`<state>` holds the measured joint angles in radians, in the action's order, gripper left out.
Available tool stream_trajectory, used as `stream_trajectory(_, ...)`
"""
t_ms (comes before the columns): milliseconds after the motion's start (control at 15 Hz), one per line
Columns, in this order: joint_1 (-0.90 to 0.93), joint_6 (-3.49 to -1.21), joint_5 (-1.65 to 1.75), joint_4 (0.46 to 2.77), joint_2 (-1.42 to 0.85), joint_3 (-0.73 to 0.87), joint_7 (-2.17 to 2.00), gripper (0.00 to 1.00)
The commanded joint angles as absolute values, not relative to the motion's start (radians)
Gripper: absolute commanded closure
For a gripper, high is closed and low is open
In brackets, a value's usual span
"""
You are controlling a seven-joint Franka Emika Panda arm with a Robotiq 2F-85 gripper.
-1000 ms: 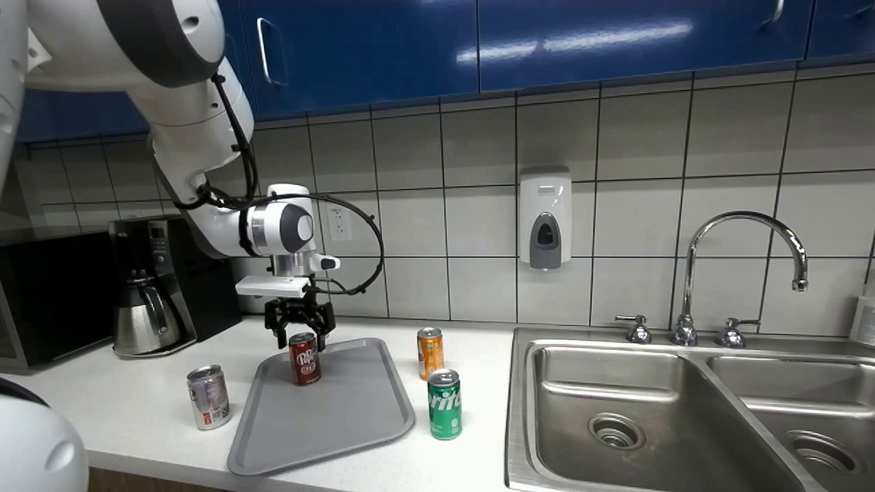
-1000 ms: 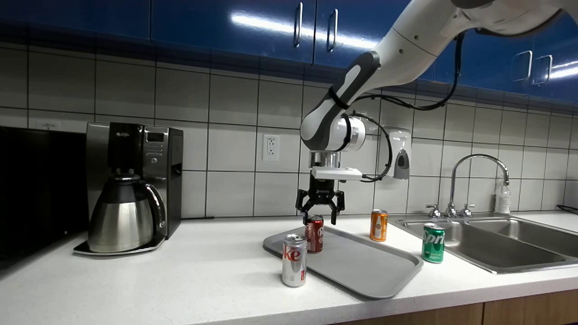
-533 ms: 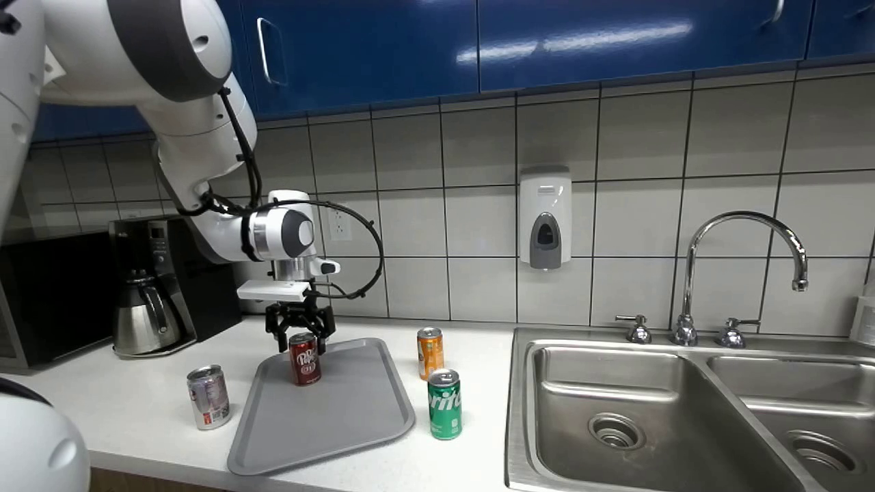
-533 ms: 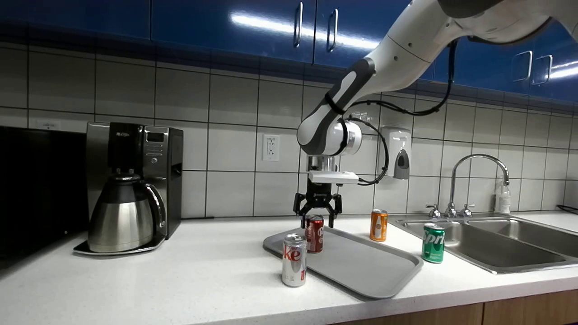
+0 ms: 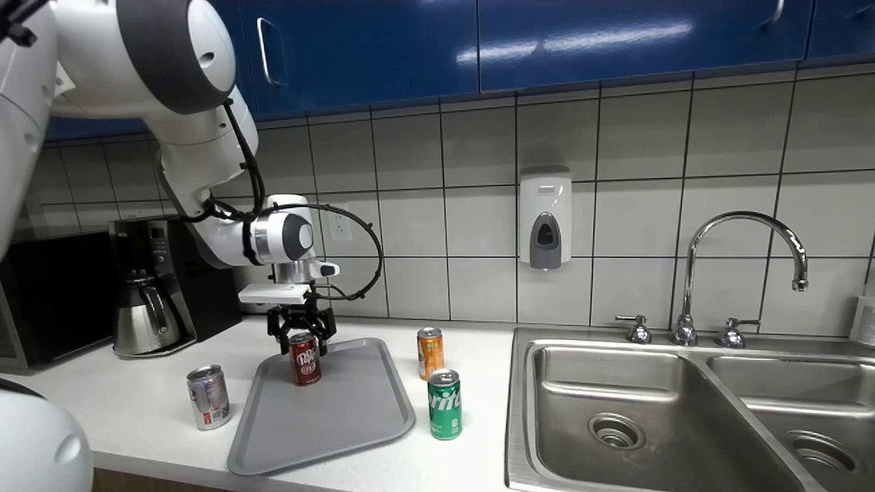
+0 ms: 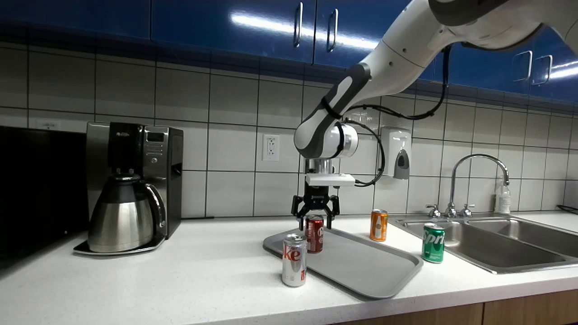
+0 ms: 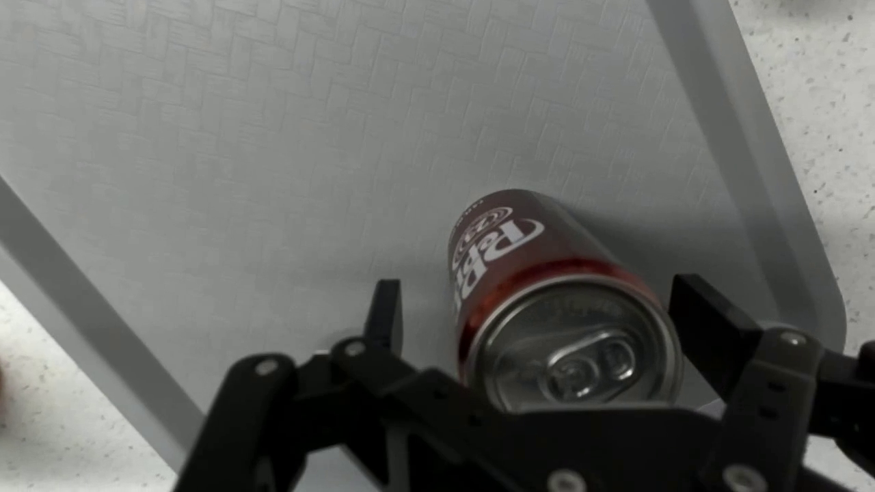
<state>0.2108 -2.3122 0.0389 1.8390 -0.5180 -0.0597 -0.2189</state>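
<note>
While the hand (image 7: 538, 281) straddles a Dr Pepper can (image 6: 314, 236), Sprite (image 6: 433, 243) stands apart.

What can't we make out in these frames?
Red can, wrist view: lower edge of its lid, hidden by the hand.
Silver can, in an exterior view: lettering before "ke" turned out of sight.
Tray, in an exterior view: part of its edge, hidden by that can.
Bottle, in an exterior view: cut off by the right edge.
Coffee maker display, in an exterior view: too small to read.
</note>
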Motion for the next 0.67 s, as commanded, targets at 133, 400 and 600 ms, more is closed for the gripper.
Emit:
stream_trajectory(133, 0.231, -2.280, 0.067, 1.812, -0.522, -0.045, -0.250, 0.00)
stream_trajectory(400, 0.232, -2.278, 0.073, 1.816, -0.518, -0.040, -0.250, 0.00)
stream_trajectory(600, 0.230, -2.277, 0.074, 1.819, -0.515, -0.040, -0.245, 0.34)
